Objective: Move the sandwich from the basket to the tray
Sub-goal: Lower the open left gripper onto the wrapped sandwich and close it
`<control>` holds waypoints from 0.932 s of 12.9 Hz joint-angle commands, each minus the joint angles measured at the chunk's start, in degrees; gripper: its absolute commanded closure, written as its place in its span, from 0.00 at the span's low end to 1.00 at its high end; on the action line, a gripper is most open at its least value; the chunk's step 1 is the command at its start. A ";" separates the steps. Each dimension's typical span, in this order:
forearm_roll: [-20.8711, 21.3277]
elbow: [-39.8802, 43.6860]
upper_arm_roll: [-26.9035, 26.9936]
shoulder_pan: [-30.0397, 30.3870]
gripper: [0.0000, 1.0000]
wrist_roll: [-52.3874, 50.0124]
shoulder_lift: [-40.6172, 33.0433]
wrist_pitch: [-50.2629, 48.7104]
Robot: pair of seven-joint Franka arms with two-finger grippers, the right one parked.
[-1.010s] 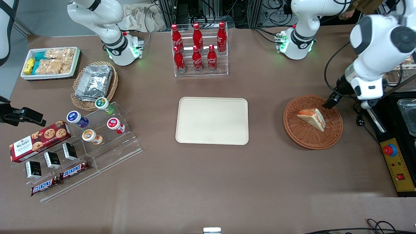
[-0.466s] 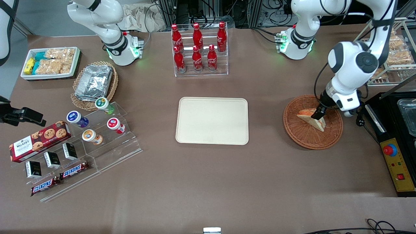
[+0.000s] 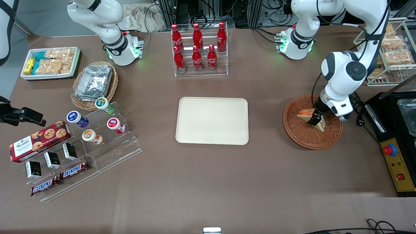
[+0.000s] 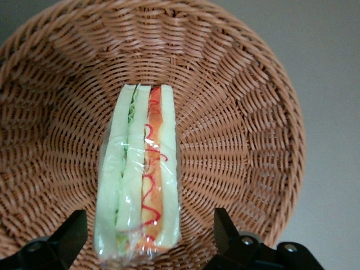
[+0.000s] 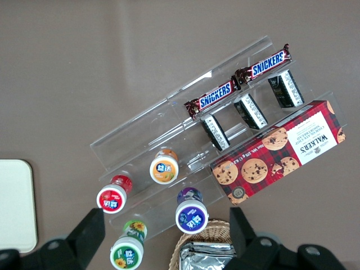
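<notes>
- Reddish-brown wicker formed the basket (image 3: pixel 312 135), which stood on the brown table (image 3: pixel 208 182) toward the working arm's end, well apart from the tray (image 3: pixel 212 121).
- Inside the basket lay the sandwich (image 4: pixel 139 174), a wedge wrapped in clear film, resting on the woven floor near the basket's middle.
- Its cut edge faced my wrist camera and showed pale bread with green filling on one side and orange-red filling on the other.
- My gripper (image 3: pixel 314 121) was positioned low over the basket, directly at the sandwich.
- My fingers (image 4: pixel 70 232) were spread wide, one on each side of the wedge, with wicker visible between each finger and the bread; neither finger touched the sandwich.
- In the front view my gripper covered the middle of the sandwich, leaving its two ends visible.
- Cream-beige and flat, the tray lay at the centre of the table with nothing on it.
- A clear rack of red bottles (image 3: pixel 199 45) stood farther from the front camera than the tray.
- Toward the parked arm's end of the table stood a tan basket of foil containers (image 3: pixel 94 83), a clear stepped stand (image 3: pixel 107 143) with small cups, a cookie box (image 3: pixel 38 139) and two chocolate bars (image 3: pixel 60 178).
</notes>
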 commanded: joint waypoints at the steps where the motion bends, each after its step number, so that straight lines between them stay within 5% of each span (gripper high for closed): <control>1: -0.40 -1.13 -0.50 0.36 0.20 -1.02 2.00 4.24; 3: -0.40 -1.22 -0.50 0.36 1.00 -0.93 2.01 4.25; 8: -0.23 0.10 -0.58 0.27 1.00 -1.11 -1.23 1.11; 12: 0.39 9.04 -2.78 0.09 1.00 4.59 -7.65 -19.33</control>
